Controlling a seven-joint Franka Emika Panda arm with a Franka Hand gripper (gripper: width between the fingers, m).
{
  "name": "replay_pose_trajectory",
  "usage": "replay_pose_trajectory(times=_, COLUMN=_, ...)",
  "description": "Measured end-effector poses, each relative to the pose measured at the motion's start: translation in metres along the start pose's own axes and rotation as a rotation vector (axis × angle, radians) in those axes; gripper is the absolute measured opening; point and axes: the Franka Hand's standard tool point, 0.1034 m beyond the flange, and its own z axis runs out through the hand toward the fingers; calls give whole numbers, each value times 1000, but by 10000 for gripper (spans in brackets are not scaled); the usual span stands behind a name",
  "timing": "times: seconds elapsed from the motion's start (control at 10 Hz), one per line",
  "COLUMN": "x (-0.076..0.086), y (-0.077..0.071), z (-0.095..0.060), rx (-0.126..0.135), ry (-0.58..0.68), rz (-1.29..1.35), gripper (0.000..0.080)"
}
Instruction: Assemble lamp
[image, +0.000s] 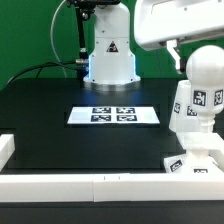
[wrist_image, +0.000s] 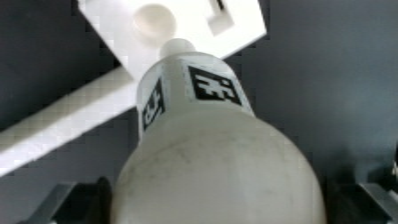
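The bulb (image: 203, 95), white with square tags, stands nearly upright at the exterior view's right, ball end up. Its narrow end meets the stem of the flat square base (image: 192, 166), which lies by the front rail. My gripper (image: 200, 58) comes down from above, its fingers on either side of the ball end, shut on it. In the wrist view the bulb (wrist_image: 210, 140) fills the frame between the dark fingers (wrist_image: 75, 200), its tagged neck pointing down at the base (wrist_image: 134, 35). I cannot tell how deep the neck sits. The shade stands just behind the bulb in the exterior view.
The marker board (image: 113, 115) lies on the black table's middle, before the robot's pedestal (image: 108, 55). White border rails run along the front (image: 70, 187) and the exterior view's left (image: 5, 150). A rail also shows in the wrist view (wrist_image: 54, 130).
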Motion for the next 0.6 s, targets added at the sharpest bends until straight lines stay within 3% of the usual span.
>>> replay_pose_trajectory(times=0.6, x=-8, y=1, z=8, rx=-12, ry=-8, rz=-45, gripper=567)
